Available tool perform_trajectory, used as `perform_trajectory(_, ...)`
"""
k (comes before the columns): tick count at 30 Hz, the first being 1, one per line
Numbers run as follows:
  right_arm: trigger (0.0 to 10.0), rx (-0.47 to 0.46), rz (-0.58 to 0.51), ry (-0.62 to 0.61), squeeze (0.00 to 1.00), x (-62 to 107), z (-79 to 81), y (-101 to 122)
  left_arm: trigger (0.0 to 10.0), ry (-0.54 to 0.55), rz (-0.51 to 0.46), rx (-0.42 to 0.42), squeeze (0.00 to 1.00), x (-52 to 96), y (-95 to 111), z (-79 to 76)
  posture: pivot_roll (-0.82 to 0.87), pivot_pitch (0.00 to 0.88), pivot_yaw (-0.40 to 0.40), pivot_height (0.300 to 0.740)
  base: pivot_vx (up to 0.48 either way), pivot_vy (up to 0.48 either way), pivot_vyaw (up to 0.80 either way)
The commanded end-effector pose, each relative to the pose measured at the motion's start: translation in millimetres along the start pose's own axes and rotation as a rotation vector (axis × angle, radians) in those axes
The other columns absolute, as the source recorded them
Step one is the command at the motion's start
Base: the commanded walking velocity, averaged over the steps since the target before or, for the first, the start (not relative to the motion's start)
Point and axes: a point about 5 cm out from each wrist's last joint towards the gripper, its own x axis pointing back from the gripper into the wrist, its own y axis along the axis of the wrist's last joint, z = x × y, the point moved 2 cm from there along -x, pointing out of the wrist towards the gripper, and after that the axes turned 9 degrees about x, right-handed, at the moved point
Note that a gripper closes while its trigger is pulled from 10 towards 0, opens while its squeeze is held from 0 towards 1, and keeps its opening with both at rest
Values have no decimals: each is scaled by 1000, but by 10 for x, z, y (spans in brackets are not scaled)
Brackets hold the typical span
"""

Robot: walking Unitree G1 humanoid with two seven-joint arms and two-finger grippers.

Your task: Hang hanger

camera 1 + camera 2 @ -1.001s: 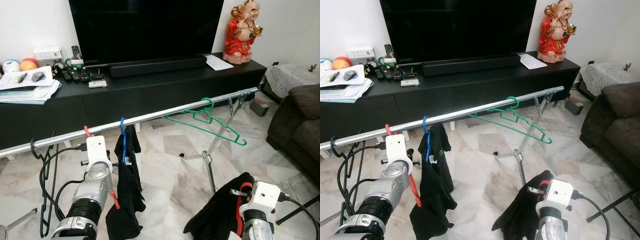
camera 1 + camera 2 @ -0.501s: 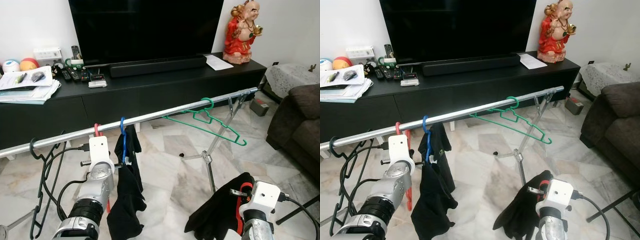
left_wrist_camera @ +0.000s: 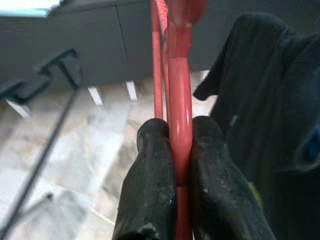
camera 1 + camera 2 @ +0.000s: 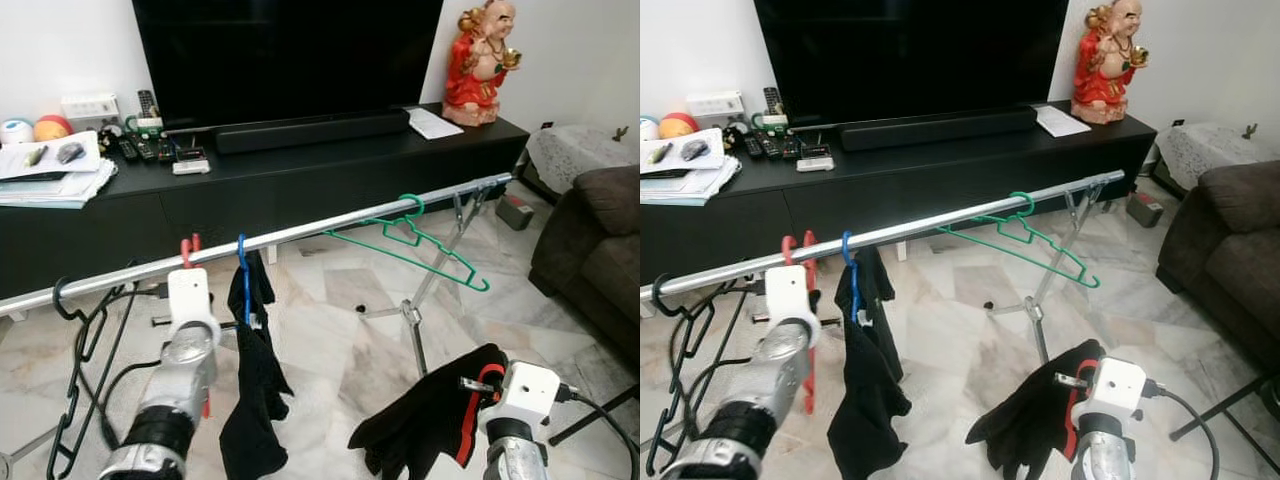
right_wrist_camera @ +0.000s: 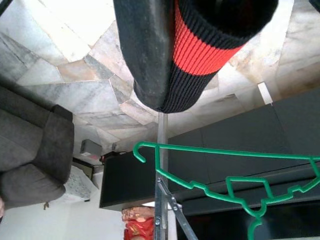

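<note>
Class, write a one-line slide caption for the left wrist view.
Left pincer shut on a red hanger, beside a hanging black garment.

red hanger [image 4: 187,250]: body visible in left wrist view, pinched between the two black fingers. Rail [image 4: 300,232] cut off at left edge. Right wrist view: fingertips buried in black-red garment [image 5: 195,45].

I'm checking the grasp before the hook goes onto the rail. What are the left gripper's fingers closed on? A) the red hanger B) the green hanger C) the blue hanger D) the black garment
A: in the left wrist view the left gripper pinches the red hanger between its two black fingers, with the black garment hanging beside it.
</note>
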Motion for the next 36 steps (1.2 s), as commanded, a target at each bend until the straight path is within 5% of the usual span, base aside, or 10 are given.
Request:
perform_trajectory(1, 10000, -3, -5, -3, 0, -27, -17, 28, 0, -15, -48, -38, 0, 29, 57, 42, -43, 0, -3, 740, 0, 0, 0)
perform_trajectory(6, 10000, 2, -5, -2, 0, -38, -36, 34, 0, -58, -105, -64, 0, 148, 43, 188, -37, 0, -7, 740, 0, 0, 0)
perform_trajectory(7, 10000, 3, -5, -2, 0, -41, -41, 36, 1176, -75, -117, -76, 0, 183, 38, 211, -36, 0, -6, 740, 0, 0, 0)
perform_trajectory(8, 10000, 5, -6, -2, 0, -45, -47, 39, 7843, -96, -130, -106, 0, 224, 24, 233, -34, 0, -7, 740, 0, 0, 0)
perform_trajectory(9, 10000, 5, -6, -2, 0, -45, -47, 39, 7843, -96, -130, -106, 0, 224, 24, 233, -34, 0, -7, 740, 0, 0, 0)
perform_trajectory(10, 10000, 6, -7, -4, 0, -50, -57, 43, 10000, -150, -138, -163, 0, 297, -41, 245, -33, 0, -7, 740, 0, 0, 0)
perform_trajectory(20, 10000, 13, -9, -5, 0, -58, -87, 50, 10000, -209, -15, -209, 0, 593, -539, 458, -27, 0, -9, 740, 0, 0, 0)
perform_trajectory(36, 10000, 22, -21, 13, 0, -108, -57, 109, 10000, -257, 8, -162, 0, 742, -626, 459, -25, 0, 0, 740, -126, 0, 0)
